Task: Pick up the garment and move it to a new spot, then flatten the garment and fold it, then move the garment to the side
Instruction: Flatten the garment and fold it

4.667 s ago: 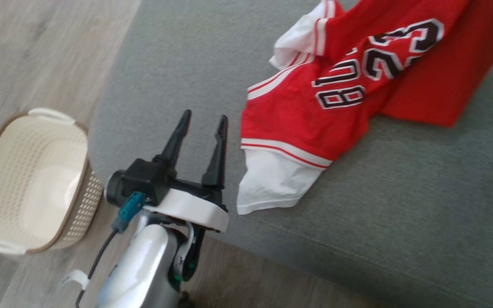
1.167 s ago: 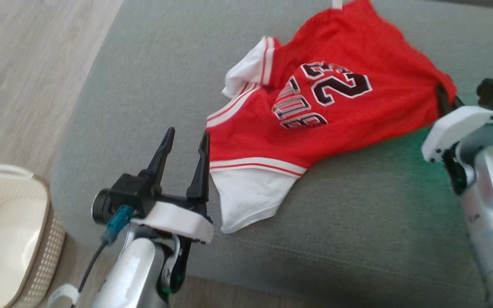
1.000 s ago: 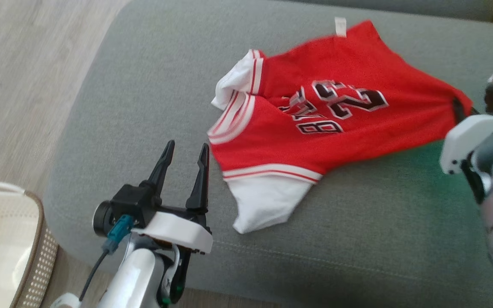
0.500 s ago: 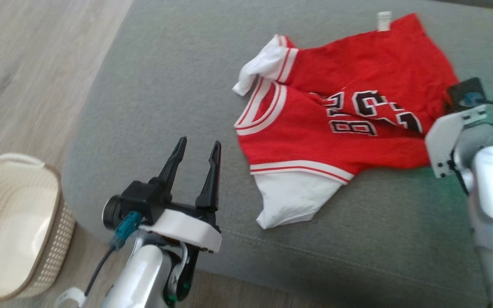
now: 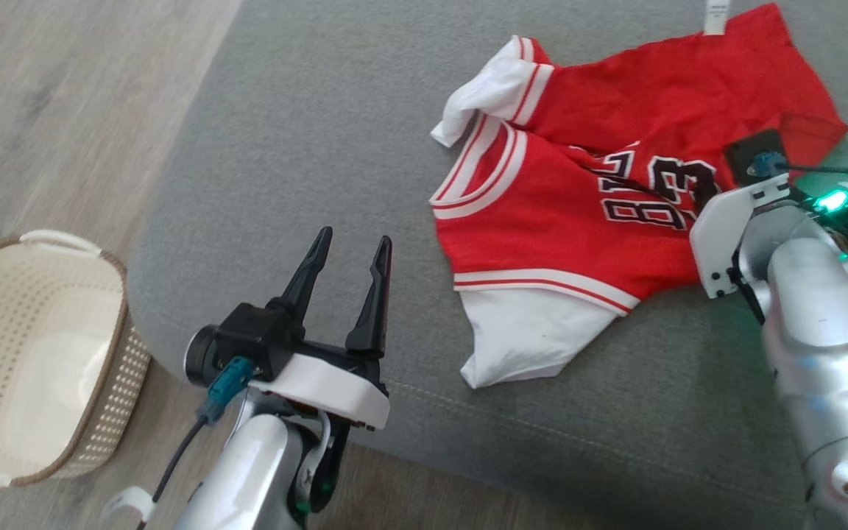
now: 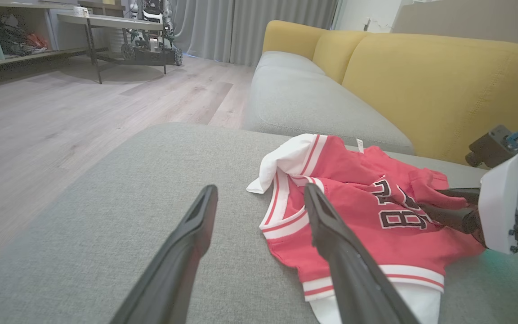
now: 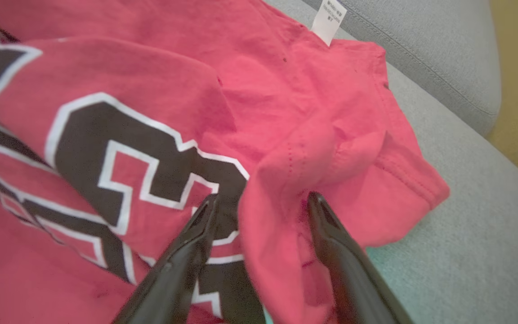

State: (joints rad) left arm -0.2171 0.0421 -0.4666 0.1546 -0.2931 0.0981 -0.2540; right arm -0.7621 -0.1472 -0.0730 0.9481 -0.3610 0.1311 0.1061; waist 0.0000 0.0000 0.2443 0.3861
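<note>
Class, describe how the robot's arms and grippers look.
The left gripper and right gripper each have two long tapering black fingers, a white wrist bracket and a glossy silver forearm. Left wrist: teal plug, dark cable; right wrist: green light.

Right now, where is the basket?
Head view, lower left: the cream basket stands on the wooden floor beside the grey cushion, left of the left hand.

Home liv. rm: yellow/grey sofa (image 6: pixel 421 81), wood floor (image 6: pixel 61 117), curtains (image 6: pixel 250 27), laundry basket (image 5: pixel 126 383).
</note>
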